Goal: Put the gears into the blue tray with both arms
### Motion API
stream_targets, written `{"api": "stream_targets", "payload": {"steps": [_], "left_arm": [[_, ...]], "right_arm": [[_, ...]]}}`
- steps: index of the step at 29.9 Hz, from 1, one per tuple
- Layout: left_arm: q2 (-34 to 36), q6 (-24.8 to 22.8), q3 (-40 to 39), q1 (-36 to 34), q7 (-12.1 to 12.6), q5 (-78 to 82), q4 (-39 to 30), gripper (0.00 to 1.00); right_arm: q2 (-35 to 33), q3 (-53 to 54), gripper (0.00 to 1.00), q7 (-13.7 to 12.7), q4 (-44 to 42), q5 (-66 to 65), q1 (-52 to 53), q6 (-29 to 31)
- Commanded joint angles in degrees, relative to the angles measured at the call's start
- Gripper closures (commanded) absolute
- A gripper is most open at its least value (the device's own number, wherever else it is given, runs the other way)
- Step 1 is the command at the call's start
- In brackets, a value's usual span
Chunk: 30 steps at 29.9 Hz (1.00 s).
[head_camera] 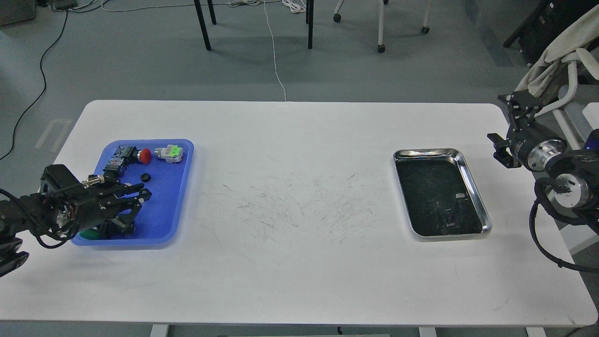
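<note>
While our left pincer hangs released beside the gear in the blue tray, a careless withdrawal could flick it out.
</note>
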Motion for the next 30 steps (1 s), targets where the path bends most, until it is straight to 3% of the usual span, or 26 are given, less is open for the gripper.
{"api": "stream_targets", "payload": {"steps": [1, 17, 23, 30], "left_arm": [[0.0, 0.0, 0.0, 0.0, 0.0, -0.1, 0.1, 0.71], [0.4, -0.1, -0.2, -0.5, 0.0, -9.5, 0.0, 0.60], [0.1, -0.9, -1.1, -1.7, 0.0, -22.9, 0.0, 0.46], [-0.1, -8.4, -2.5, -6.6, 0.0, -36.3, 0.0, 0.32]], "right_arm": [[-0.1, 0.0, 0.04, 0.0, 0.0, 0.0, -0.1, 0.0], [0.1, 2.1, 0.03, 0.1, 0.1, 0.1, 0.4, -0.4], [0.2, 5.9, 0.03, 0.1, 0.3, 0.0, 0.5, -0.6], [1.0, 6.2, 0.03, 0.6, 0.4, 0.1, 0.6, -0.7]]}}
